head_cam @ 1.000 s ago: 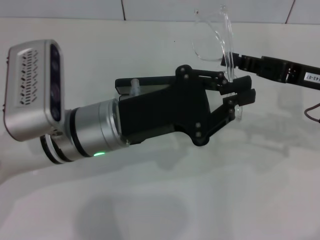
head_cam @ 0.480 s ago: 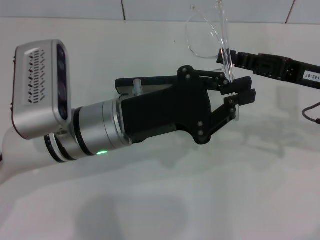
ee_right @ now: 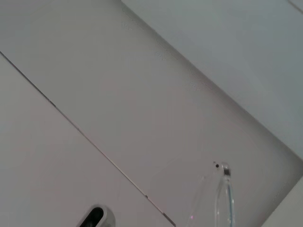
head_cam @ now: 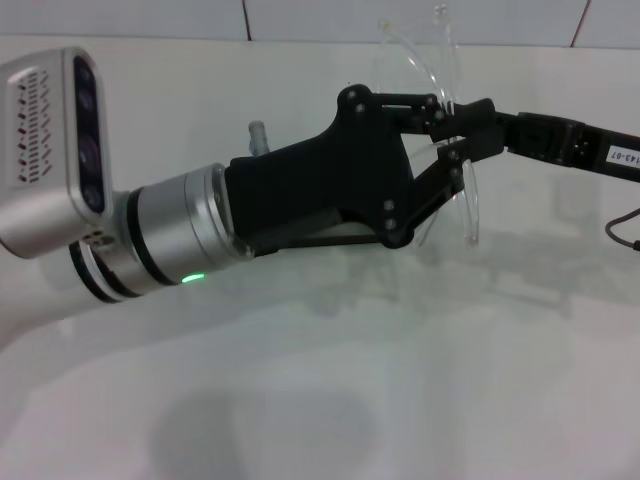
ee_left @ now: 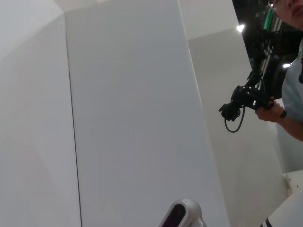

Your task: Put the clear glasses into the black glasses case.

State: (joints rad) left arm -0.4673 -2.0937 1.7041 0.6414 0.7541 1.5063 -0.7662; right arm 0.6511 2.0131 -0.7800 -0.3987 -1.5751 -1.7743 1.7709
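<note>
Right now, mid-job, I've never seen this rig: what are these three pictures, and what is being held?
It is a two-armed robot. The head view looks down from its head camera at a white table. The big silver and black arm is its left one; the left tool is pinched on the clear glasses, held up in the air. The thin black right tool meets the glasses from the other side; its grip is not clear. The other two pictures come from wrist cameras: the right one catches an edge of the glasses, the left one only walls and a bystander. A black case shows on the table, mostly hidden under the left arm.
</note>
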